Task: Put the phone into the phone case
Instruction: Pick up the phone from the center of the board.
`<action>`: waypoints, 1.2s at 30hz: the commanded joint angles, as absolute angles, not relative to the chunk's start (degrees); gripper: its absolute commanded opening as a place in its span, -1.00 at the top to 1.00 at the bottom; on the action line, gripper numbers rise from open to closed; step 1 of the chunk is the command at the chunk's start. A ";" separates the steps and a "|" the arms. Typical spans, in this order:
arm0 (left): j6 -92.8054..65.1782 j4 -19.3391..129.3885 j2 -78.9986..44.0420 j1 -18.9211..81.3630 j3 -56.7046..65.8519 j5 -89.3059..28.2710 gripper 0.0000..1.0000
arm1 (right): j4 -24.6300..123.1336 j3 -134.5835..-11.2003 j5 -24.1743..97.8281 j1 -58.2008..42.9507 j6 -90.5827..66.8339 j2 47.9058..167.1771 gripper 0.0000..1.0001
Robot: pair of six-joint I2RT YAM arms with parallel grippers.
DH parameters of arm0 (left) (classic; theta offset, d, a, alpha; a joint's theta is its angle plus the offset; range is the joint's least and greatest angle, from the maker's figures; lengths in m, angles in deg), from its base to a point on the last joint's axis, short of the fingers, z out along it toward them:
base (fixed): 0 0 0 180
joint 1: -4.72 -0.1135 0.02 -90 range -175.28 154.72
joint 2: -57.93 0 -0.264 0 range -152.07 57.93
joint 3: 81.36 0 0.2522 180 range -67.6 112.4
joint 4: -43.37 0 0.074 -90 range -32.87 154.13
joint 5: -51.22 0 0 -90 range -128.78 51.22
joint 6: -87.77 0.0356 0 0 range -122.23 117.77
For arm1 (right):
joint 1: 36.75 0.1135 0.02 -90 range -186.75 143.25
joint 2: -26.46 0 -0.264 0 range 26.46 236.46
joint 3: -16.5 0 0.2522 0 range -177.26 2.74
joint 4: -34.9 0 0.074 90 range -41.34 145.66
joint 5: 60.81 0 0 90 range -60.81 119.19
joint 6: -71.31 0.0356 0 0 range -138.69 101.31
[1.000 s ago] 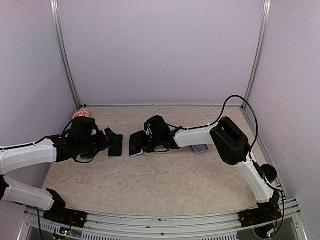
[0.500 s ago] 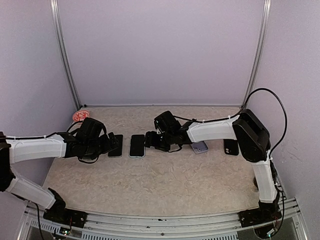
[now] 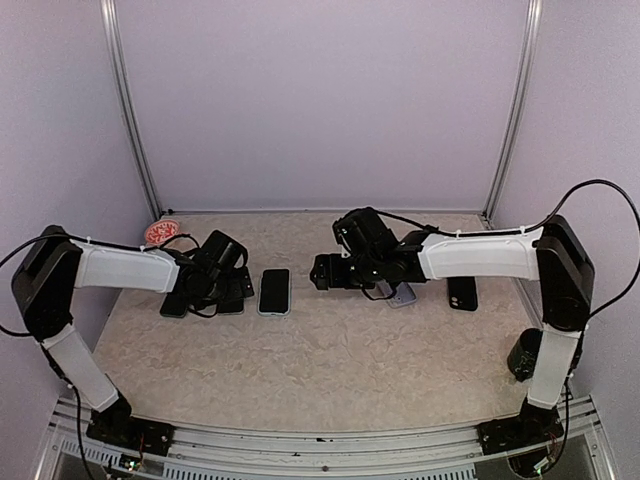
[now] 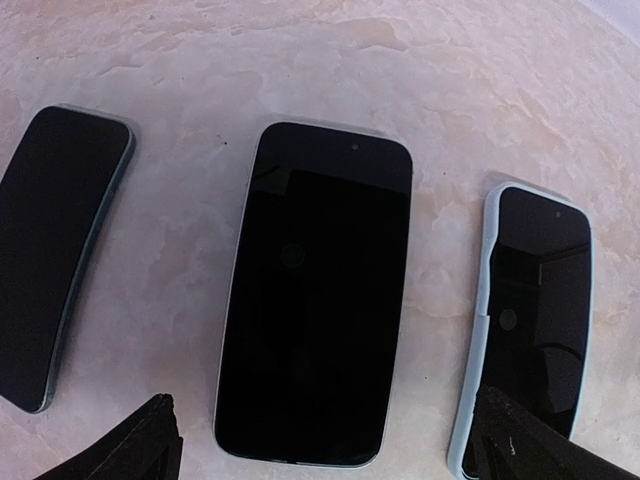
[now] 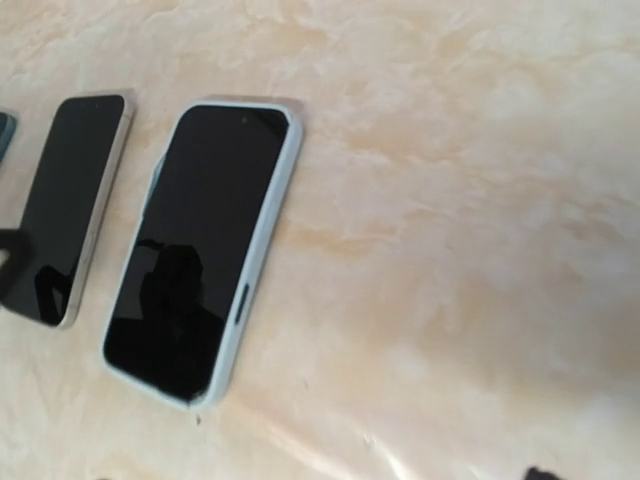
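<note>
A black phone in a light blue case lies flat on the table; it also shows in the left wrist view and the right wrist view. A bare black phone lies just left of it, directly below my left gripper, which is open and empty, one finger on each side. In the top view my left gripper hovers over that phone. My right gripper is open and empty, to the right of the cased phone and apart from it.
A third dark phone lies furthest left. A purple case-like thing and another black phone lie under and right of my right arm. A red disc sits at the back left corner.
My right gripper has pulled back to the right, away from the cased phone. My left gripper has come down over the bare phone. The cased phone has stayed put.
</note>
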State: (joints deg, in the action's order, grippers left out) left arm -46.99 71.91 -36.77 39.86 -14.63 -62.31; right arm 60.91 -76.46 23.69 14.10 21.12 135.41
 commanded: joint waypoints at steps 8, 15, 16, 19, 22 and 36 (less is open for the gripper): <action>-44.08 73.71 -45.47 40.25 -8.27 -65.61 -0.98 | 61.32 -61.31 22.26 14.77 17.65 118.97 -0.99; -41.74 73.14 -47.59 38.70 -6.91 -64.84 -0.94 | 60.17 -56.25 21.47 14.82 18.90 111.25 -0.99; -41.19 72.86 -47.77 38.47 -6.87 -64.42 -0.92 | 60.02 -55.91 21.42 14.80 18.92 110.79 -0.99; -39.74 72.61 -48.45 37.76 -6.54 -64.03 -0.90 | 59.71 -55.47 21.42 14.79 19.10 110.39 -0.99; -38.43 72.35 -48.93 36.89 -6.20 -63.83 -0.89 | 59.02 -55.19 22.18 14.82 19.25 110.76 -0.99; -33.11 72.74 -51.91 35.75 -3.18 -61.08 -0.70 | 57.82 -54.24 23.18 14.80 19.80 110.37 -0.99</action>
